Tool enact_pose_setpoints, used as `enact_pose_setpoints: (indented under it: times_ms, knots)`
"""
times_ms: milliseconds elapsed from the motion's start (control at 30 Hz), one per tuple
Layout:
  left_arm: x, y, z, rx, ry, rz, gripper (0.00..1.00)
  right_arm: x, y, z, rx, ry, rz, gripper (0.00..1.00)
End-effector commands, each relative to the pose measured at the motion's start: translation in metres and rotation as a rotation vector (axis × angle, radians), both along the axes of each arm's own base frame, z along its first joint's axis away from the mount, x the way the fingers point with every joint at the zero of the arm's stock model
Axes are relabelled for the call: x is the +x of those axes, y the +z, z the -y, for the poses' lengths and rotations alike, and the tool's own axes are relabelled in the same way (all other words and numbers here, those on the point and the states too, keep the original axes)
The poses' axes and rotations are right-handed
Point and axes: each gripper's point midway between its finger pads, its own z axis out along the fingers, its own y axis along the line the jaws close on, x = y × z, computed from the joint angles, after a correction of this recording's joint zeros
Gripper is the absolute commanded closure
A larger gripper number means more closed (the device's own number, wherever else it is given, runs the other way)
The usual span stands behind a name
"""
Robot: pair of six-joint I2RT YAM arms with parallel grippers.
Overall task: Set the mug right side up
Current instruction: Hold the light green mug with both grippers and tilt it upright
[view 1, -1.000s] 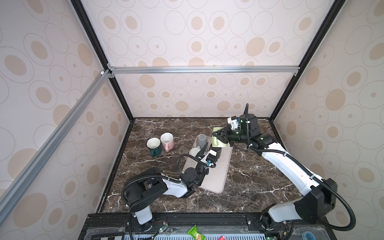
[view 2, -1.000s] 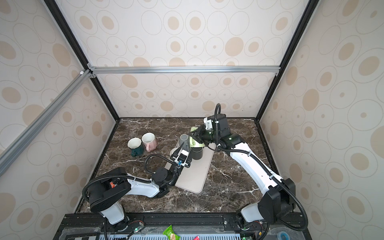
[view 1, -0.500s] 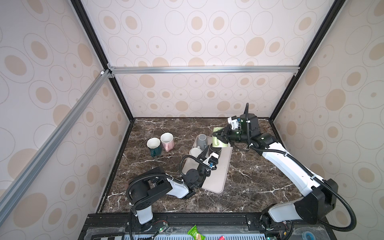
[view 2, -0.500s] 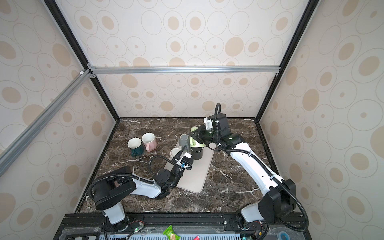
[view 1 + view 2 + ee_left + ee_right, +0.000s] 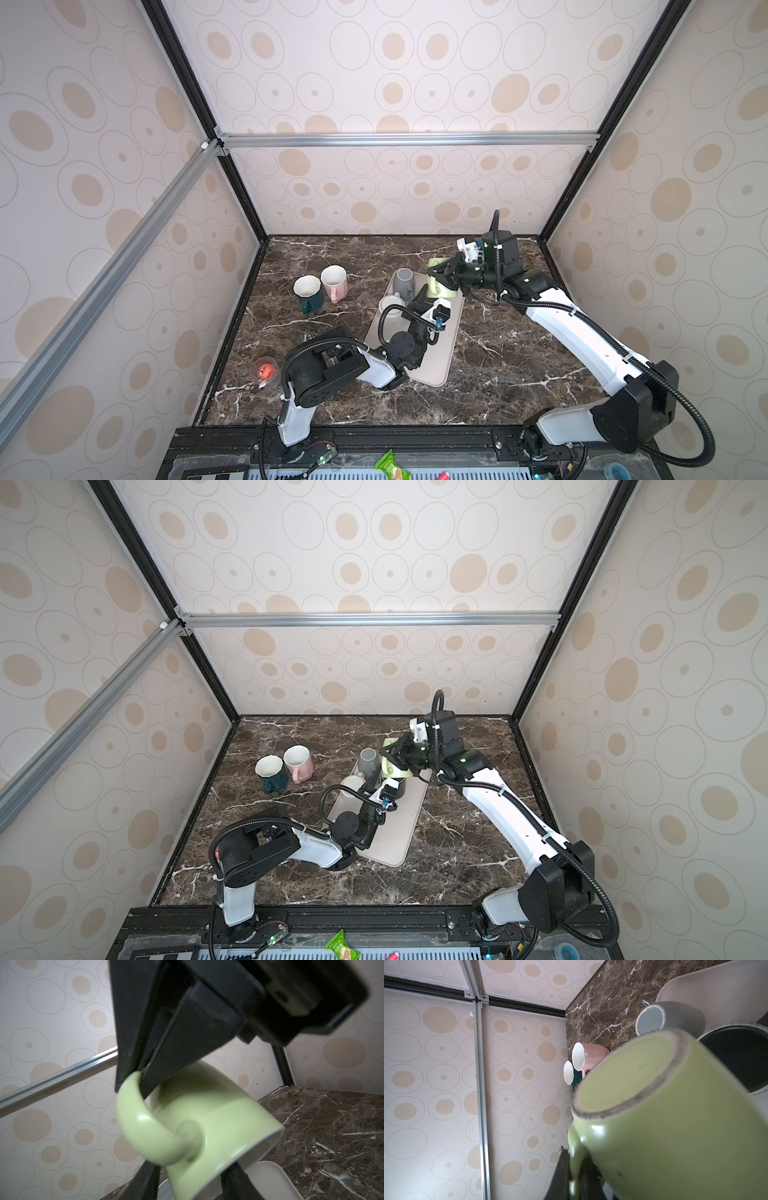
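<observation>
Right of center in a top view, the right gripper [image 5: 437, 277] is clamping the handle of a green mug [image 5: 207, 1109], holding it tilted, mouth down, over the far end of a beige tray [image 5: 436, 365]. The left gripper [image 5: 423, 296] is reaching up beneath the mug; whether it is gripping is unclear.
</observation>
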Motion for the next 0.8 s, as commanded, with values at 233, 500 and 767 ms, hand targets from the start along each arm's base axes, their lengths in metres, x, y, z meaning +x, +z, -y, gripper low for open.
enact_pose_setpoints:
  times_ms: [233, 500, 767]
  knots:
    - [-0.004, 0.057, -0.015, -0.129, 0.108, 0.167, 1.0, -0.005, 0.027, -0.011, 0.116, 0.056, 0.044, 1.0]
    - [-0.008, 0.074, -0.031, -0.182, 0.127, 0.162, 1.0, -0.008, 0.028, -0.007, 0.086, 0.055, 0.065, 1.0]
    - [-0.012, 0.064, -0.036, -0.176, 0.061, 0.046, 1.0, -0.01, 0.024, -0.003, 0.081, 0.047, 0.072, 0.53]
